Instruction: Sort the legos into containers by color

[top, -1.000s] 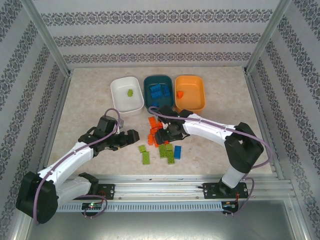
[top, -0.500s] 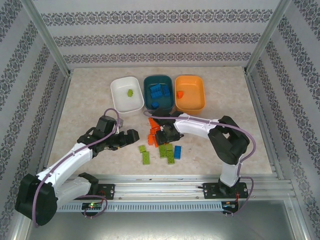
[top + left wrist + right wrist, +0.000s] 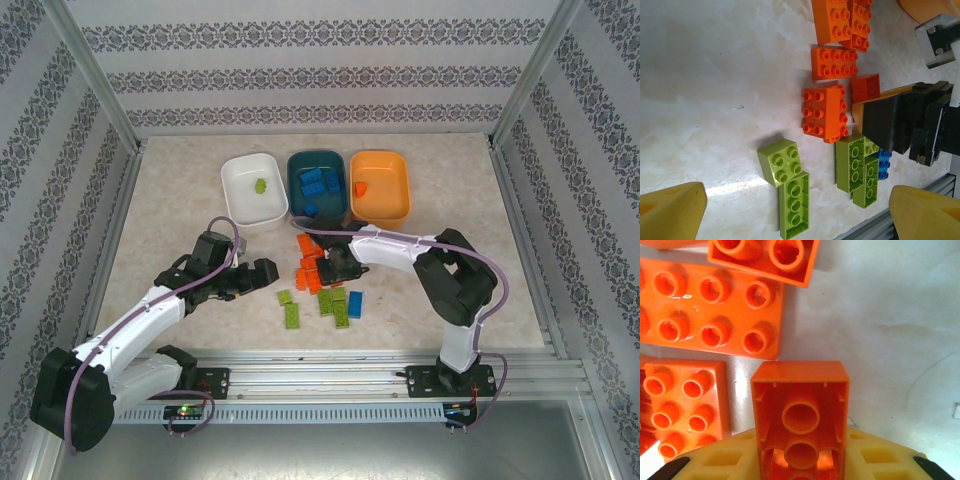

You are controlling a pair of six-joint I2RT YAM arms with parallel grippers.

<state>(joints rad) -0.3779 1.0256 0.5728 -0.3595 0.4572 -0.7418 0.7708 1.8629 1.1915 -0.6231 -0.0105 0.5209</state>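
Top view: right gripper (image 3: 330, 268) at centre brick pile (image 3: 305, 248), orange bowl (image 3: 388, 192) above, slightly right. Left wrist: we see left gripper (image 3: 797, 212) spread wide, empty, over lime bricks (image 3: 795, 205). Right wrist: jaws pinch an upturned orange brick (image 3: 800, 410); we advise lifting straight up.

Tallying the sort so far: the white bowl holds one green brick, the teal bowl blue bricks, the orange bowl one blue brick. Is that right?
Not quite: the orange bowl holds one orange brick, not blue, as the top external view shows. The white bowl with its green brick and the teal bowl with blue bricks are right.
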